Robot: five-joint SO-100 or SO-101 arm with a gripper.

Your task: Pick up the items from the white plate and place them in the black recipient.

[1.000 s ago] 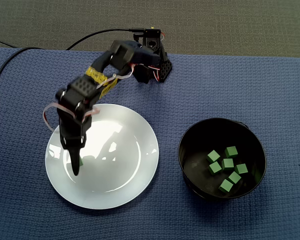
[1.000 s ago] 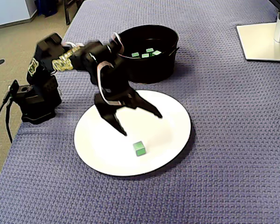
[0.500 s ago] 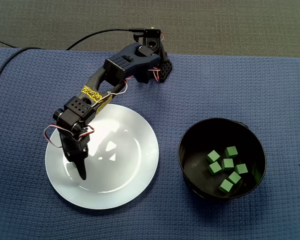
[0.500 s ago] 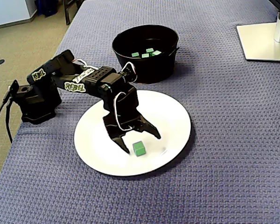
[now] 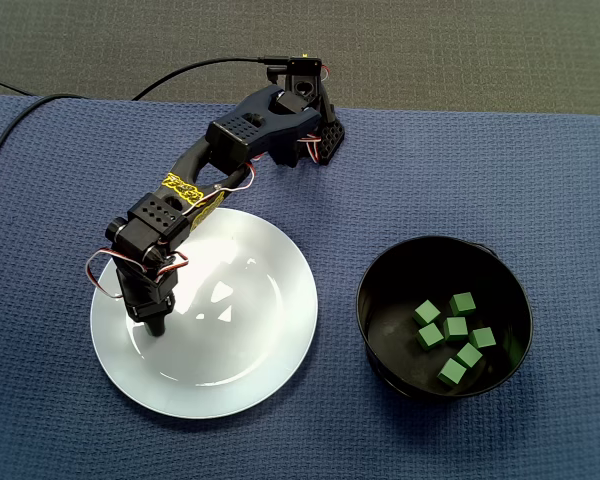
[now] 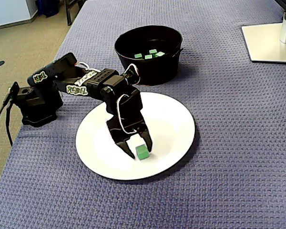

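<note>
A single green cube (image 6: 142, 152) lies on the white plate (image 6: 174, 124), toward its near side in this fixed view. My gripper (image 6: 138, 150) reaches down onto the plate with one finger on each side of the cube, closed in against it. From the top-down fixed view the gripper (image 5: 154, 324) stands over the plate's (image 5: 245, 340) left part and hides the cube. The black bowl (image 5: 380, 268) to the right of the plate holds several green cubes (image 5: 456, 328); in the other fixed view the bowl (image 6: 133, 67) is behind the plate.
The arm's base (image 5: 308, 115) stands at the far edge of the blue woven mat, with a black cable (image 5: 180, 72) running off to the left. A white monitor foot (image 6: 271, 40) sits at the top right. Bare mat surrounds plate and bowl.
The arm came down from above the plate to the cube, and its wide-spread jaws have narrowed around it. The cube has stayed where it was.
</note>
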